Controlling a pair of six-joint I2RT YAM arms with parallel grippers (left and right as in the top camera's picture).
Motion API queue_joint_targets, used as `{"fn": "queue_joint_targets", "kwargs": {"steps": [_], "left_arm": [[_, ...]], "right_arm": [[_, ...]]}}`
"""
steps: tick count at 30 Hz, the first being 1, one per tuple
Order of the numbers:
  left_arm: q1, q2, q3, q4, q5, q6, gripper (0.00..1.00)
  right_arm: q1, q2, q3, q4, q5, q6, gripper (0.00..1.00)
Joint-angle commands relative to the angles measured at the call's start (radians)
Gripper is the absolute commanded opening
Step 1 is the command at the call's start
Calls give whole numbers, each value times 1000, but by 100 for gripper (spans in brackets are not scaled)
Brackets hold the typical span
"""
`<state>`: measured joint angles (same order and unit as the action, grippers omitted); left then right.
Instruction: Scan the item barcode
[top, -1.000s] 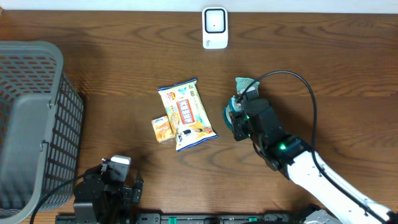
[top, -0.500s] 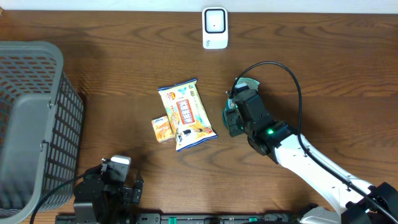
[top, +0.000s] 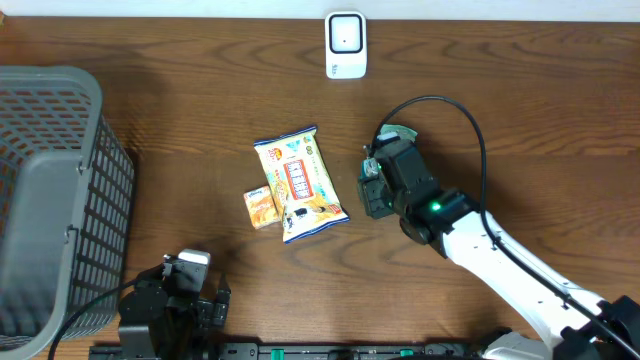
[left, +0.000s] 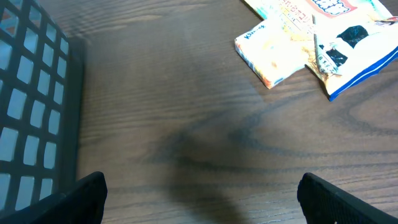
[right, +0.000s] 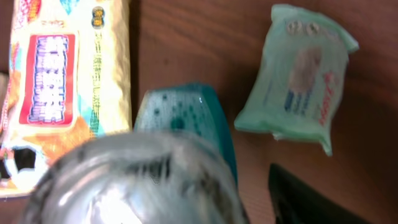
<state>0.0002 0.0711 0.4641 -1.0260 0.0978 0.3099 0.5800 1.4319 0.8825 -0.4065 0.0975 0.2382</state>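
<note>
right pincer (top: 371, 192) leftward, teal dotted packet (right: 186, 115)

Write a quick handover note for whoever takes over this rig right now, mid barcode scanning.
Left gripper: open, empty, beside the basket.
Right gripper: over the teal pack; grip unclear.
Items: snack bag and small orange box mid-table; green pouch beside the teal pack; scanner at the far edge.
Done: unclear; no item is at the scanner.
Left: bring an item's barcode to the scanner.

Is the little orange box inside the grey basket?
No, the little orange box lies on the table, right beside the big snack bag and well away from the basket.
</note>
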Motion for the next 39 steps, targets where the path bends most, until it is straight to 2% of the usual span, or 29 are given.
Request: {"fn": "queue_joint_targets", "kwargs": {"steps": [1, 4, 5, 10, 19, 32, 34, 39], "left_arm": [[5, -1, -2, -2, -5, -13, 98], [5, -1, -2, -2, -5, -13, 98], [5, -1, -2, -2, -5, -13, 98], [5, -1, -2, -2, -5, -13, 98], [5, -1, -2, -2, -5, -13, 98], [5, -1, -2, -2, -5, -13, 98], [5, -1, -2, -2, -5, -13, 98], [5, -1, -2, -2, -5, -13, 98]], "right_arm": [[3, -42, 110, -93, 2, 8, 74], [3, -69, 224, -245, 1, 28, 96], [3, -77, 266, -302, 1, 52, 99], [3, -114, 401, -459, -29, 125, 99], [6, -110, 403, -411, -11, 130, 99], [13, 152, 403, -388, 18, 166, 99], [13, 190, 403, -375, 17, 166, 94], [13, 234, 403, -352, 26, 166, 93]]}}
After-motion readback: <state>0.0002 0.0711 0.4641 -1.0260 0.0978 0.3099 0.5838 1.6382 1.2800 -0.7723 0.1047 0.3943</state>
